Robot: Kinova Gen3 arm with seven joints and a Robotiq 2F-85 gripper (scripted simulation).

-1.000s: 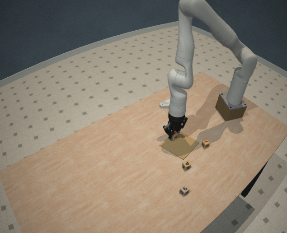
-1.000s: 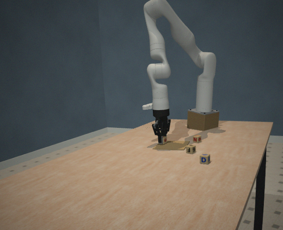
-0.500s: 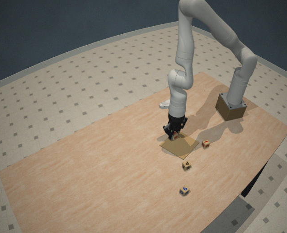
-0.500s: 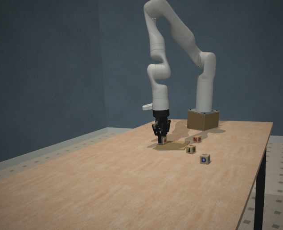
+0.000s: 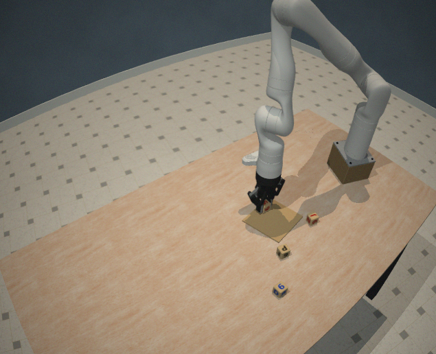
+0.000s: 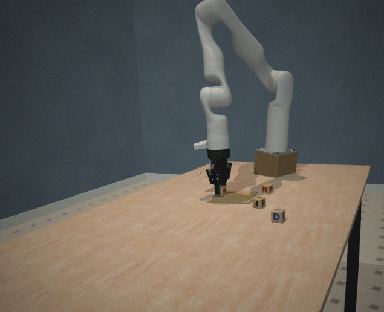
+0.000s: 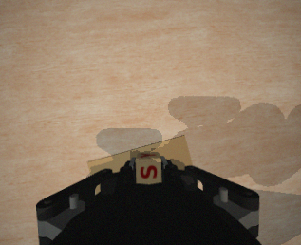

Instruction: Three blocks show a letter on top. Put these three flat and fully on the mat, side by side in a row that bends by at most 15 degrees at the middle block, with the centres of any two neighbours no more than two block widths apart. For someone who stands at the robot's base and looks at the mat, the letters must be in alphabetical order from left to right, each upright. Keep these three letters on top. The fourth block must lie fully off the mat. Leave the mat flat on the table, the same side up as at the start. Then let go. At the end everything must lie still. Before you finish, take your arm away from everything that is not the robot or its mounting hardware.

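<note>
I have claw [image 5: 264, 208] [image 6: 220, 192] [image 7: 148, 163] closed on red-lettered S block [image 5: 266, 206] [image 6: 223, 190] [image 7: 149, 173], over far part of tan mat [image 5: 277, 225] [image 6: 233, 198] [image 7: 178, 151], right of centre in top view. Can't tell if block touches mat. Other red-marked block [image 5: 312, 219] [image 6: 267, 188] sits on desk [image 5: 134, 248] [image 6: 151, 251] [image 7: 129, 57], right of mat. Black-lettered block [image 5: 283, 252] [image 6: 259, 202] lies just below mat in top view; blue-marked block [image 5: 280, 289] [image 6: 277, 215] lies lower still. All three off mat.
</note>
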